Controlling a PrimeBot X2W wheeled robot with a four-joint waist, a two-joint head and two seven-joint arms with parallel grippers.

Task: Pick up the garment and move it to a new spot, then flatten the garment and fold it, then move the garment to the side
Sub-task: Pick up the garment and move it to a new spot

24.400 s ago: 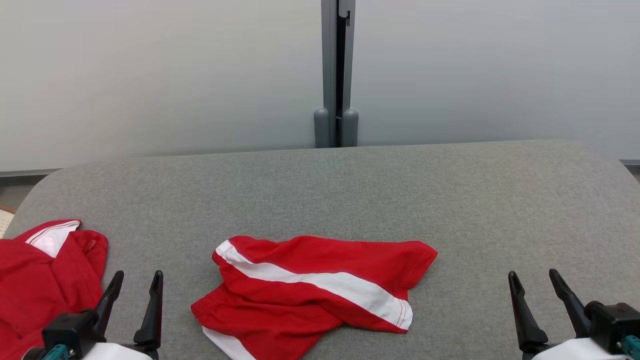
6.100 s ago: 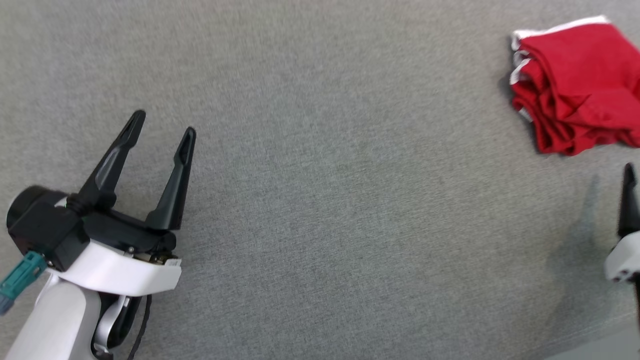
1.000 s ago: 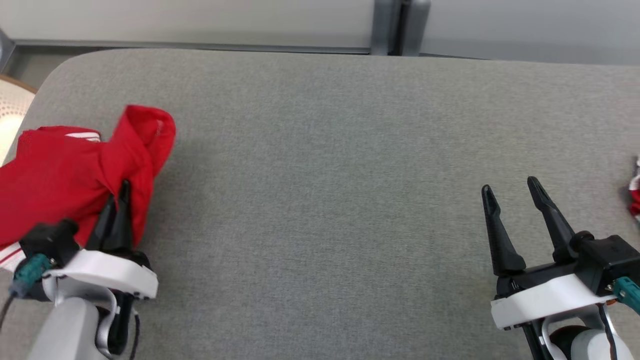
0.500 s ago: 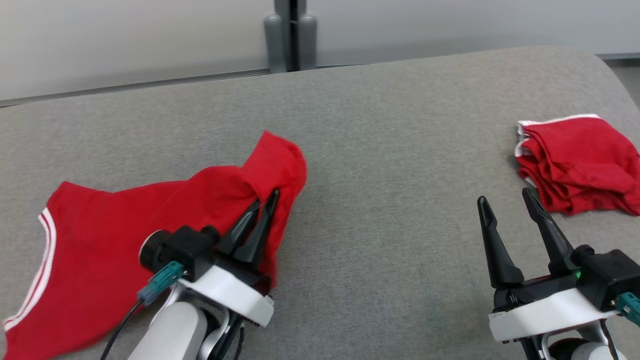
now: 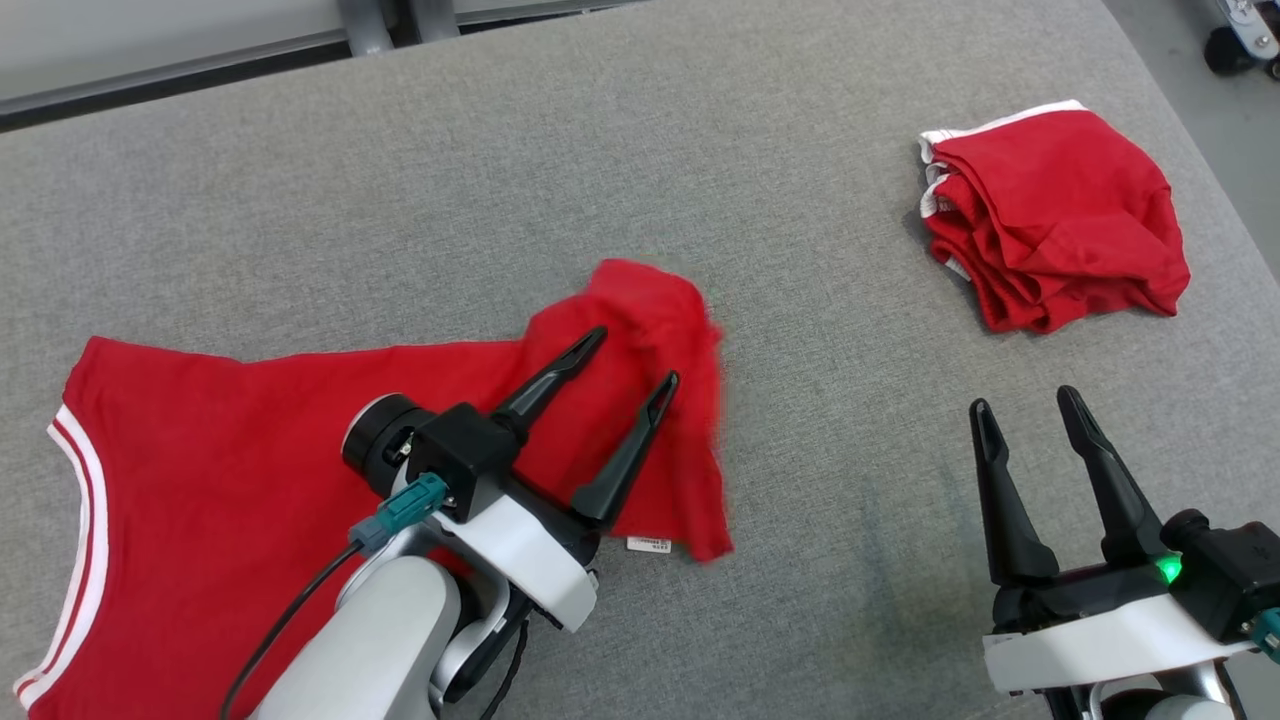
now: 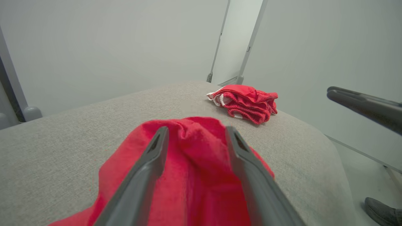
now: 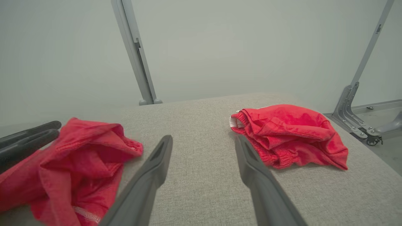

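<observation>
The garment (image 5: 250, 470) is a red shirt with white-striped trim, spread over the left half of the grey padded table (image 5: 500, 180). Its right end is bunched up (image 5: 650, 300), and a small white label (image 5: 650, 545) shows at its hem. My left gripper (image 5: 636, 355) stands open just above that bunched end, with nothing between its fingers. In the left wrist view the gripper (image 6: 197, 130) straddles the red cloth (image 6: 194, 169) without pinching it. My right gripper (image 5: 1022, 398) is open over bare table at the lower right, well clear of the garment (image 7: 84, 153).
A second red garment (image 5: 1050, 220), folded into a pile, lies at the table's far right near the rounded edge. Pale partition walls (image 7: 220, 47) stand behind the table. A wheeled metal base (image 7: 361, 125) sits on the floor past the right edge, and a dark shoe (image 6: 381, 213) is nearby.
My left gripper has opened and let go of the garment after dragging it towards the table's middle. The head camera has tilted down and shifted. My right gripper stays open.
</observation>
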